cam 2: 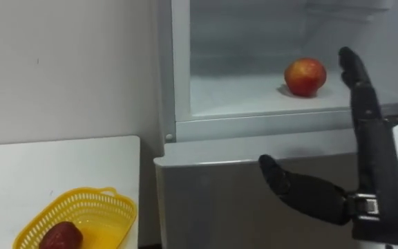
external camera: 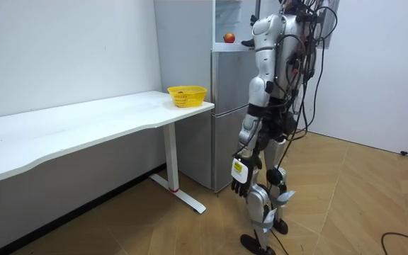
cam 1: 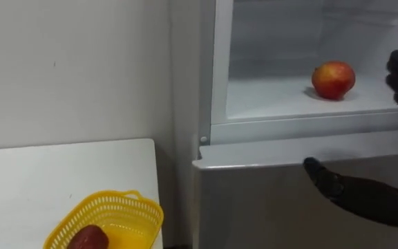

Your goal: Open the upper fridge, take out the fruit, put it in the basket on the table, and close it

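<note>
The tall grey fridge fills the right of the frame, its upper compartment open. The right robot hand rises from the lower right corner, released and holding nothing. Its straight fingers point up toward the white fridge shelf and its thumb is spread to the left. The round red-and-yellow apple sits on that shelf in the upper right of the frame. It is just left of the fingertips and level with them, apart from them, and probably a little deeper in. Being round, it has no long axis to line up with.

The right robot hand is much the nearer. In the room view the left robot hand hangs beside the thigh, and its fingers seem loosely relaxed, though that view is small.

By count there is one fridge, and one white desk at lower left. On the desk stands one yellow plastic mesh basket, which holds one dark red fruit. There is one apple.
</note>
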Controlling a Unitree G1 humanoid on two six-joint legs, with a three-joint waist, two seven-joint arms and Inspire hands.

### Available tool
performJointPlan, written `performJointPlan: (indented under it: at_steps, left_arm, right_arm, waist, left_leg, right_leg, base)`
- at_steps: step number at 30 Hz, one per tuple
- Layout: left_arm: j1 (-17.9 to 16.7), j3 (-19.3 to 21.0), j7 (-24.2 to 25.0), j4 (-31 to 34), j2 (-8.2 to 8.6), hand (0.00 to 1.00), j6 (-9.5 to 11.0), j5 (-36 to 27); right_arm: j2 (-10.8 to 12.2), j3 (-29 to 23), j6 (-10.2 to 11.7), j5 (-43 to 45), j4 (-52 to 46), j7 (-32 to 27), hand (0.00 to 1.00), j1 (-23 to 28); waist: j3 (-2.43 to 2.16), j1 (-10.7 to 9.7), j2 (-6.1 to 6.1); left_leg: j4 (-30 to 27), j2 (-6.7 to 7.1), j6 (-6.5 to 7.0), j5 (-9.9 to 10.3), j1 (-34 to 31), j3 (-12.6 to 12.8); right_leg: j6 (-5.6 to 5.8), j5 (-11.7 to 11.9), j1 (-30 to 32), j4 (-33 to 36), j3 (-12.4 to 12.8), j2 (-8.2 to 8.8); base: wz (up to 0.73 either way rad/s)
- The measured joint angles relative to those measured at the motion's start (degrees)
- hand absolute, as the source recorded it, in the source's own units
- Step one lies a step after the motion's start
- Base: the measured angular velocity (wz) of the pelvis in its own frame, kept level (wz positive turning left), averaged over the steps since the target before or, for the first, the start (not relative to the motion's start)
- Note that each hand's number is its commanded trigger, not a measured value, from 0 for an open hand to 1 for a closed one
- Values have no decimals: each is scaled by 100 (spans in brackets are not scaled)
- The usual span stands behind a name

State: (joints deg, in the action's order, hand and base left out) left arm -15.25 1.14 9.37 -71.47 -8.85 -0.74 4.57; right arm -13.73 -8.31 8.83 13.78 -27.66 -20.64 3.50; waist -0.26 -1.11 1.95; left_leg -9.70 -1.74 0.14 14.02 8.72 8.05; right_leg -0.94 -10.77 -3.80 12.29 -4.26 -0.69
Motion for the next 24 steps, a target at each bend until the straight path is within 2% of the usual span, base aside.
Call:
performJointPlan:
  at_steps: [2, 5, 8, 10, 14, 17, 19, 24]
  left_arm:
    - [-2, 58, -13, 0, -11, 0, 2, 4]
    - [-4, 103, -43, -3, -71, 0, 2, 4]
    - [4, 105, -119, 0, -143, 0, 1, 5]
    - [0, 106, -139, 5, -200, 0, -14, 10]
    - [2, 107, -130, 59, -219, 0, -54, 18]
    - [-5, 146, -130, 83, -236, 0, -49, 15]
    - [-32, 163, -128, 112, -270, 0, -49, 17]
    - [-39, 207, -81, 113, -300, 0, -57, 12]
  right_arm:
    - [-74, -212, 0, 6, 2, -193, 0, -35]
    - [-134, -410, 1, 48, 192, -480, 0, -277]
    - [-249, -515, -15, 44, 487, -696, 0, -514]
    - [-423, -552, -20, 48, 593, -754, 0, -613]
    - [-751, -555, -122, -57, 733, -752, 0, -944]
    - [-1116, -594, -139, -217, 1002, -745, 0, -1311]
    - [-1339, -628, -137, -292, 1274, -750, 0, -1553]
    - [-1412, -640, -141, -473, 1826, -744, 0, -1810]
  waist:
    - [-8, -1, 54]
    - [42, -10, 166]
    - [40, -5, 274]
    - [54, 65, 308]
    - [46, 134, 334]
    - [28, 161, 374]
    - [40, 171, 442]
    - [45, 230, 543]
  left_leg:
    - [0, 5, 0, -1, 7, -5]
    - [-1, 3, -1, -1, 37, -36]
    - [-4, 3, -1, -1, 57, -41]
    - [-4, 7, 0, -1, 43, -43]
    - [-4, 15, 0, -1, 33, -55]
    - [-16, 17, 2, -3, 5, -95]
    - [-114, 17, 1, -3, -9, -146]
    - [-127, 12, 1, -3, -3, -202]
  right_leg:
    - [0, 0, -17, -47, -11, 3]
    - [0, 0, -96, -65, -33, 0]
    - [0, 0, -118, -76, -55, 3]
    - [0, 0, -115, -73, -63, 10]
    - [4, 2, -110, -73, -89, 24]
    - [4, 2, -104, -62, -132, 28]
    - [3, 2, -101, -63, -186, 41]
    - [-1, 1, -130, -68, -226, 40]
  base:
    - [2]
    - [3]
    - [5]
    - [0]
    - [3]
    - [9]
    - [11]
    - [5]
